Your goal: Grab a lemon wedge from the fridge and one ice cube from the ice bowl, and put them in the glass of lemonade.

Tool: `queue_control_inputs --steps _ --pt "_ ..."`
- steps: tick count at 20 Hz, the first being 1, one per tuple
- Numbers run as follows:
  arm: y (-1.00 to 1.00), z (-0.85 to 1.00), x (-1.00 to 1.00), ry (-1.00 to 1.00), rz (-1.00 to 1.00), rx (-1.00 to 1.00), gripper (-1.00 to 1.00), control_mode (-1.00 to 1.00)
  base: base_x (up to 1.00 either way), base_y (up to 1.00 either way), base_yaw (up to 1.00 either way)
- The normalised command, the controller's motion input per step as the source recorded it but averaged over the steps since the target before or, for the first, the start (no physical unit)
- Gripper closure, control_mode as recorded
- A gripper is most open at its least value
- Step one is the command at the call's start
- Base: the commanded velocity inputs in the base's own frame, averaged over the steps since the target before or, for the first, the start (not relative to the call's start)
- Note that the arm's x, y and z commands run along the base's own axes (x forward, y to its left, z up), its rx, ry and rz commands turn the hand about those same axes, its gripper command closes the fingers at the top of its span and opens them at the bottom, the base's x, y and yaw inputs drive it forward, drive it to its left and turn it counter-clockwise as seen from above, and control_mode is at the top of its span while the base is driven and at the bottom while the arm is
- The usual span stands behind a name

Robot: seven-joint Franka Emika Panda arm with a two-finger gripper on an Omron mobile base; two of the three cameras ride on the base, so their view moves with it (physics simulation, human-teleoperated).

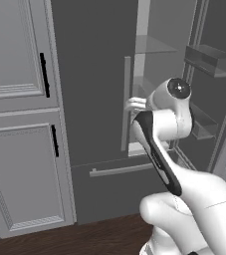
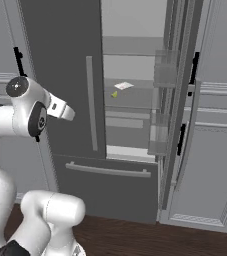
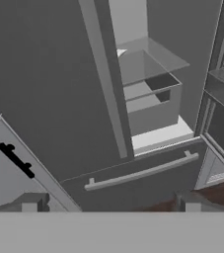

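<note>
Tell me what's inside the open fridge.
Inside the fridge, pale shelves carry a tiny yellow-green lemon wedge beside a white flat piece. The closed left door hides everything behind it.

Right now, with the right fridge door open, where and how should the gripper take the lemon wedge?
Probably across the lemon wedge's narrow sides, coming straight in through the fridge's open right half. It lies low on a shelf beside a white piece, with another shelf overhead, so a level frontal reach suits better than a top-down one. The gripper is open.
</note>
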Motion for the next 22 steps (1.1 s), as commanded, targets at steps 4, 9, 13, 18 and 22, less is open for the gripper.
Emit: queue_control_inputs --steps 4,9,13,18,22 --pt "0.0 0.0 0.48 -0.03 0.0 0.02 -1.0 -1.0 0.0 0.0 0.0" --pt "0.0 0.0 0.88 0.03 0.05 -0.09 -1.0 -1.0 0.0 0.0 0.0" --pt "-0.19 -0.06 0.66 0.0 0.13 -0.01 -1.0 -1.0 0.0 0.0 0.0" --pt "-0.1 -0.12 0.53 -0.02 0.12 0.0 -1.0 -1.0 0.0 0.0 0.0" --pt "0.0 0.0 0.49 0.01 0.07 -0.06 -1.0 -1.0 0.0 0.0 0.0"
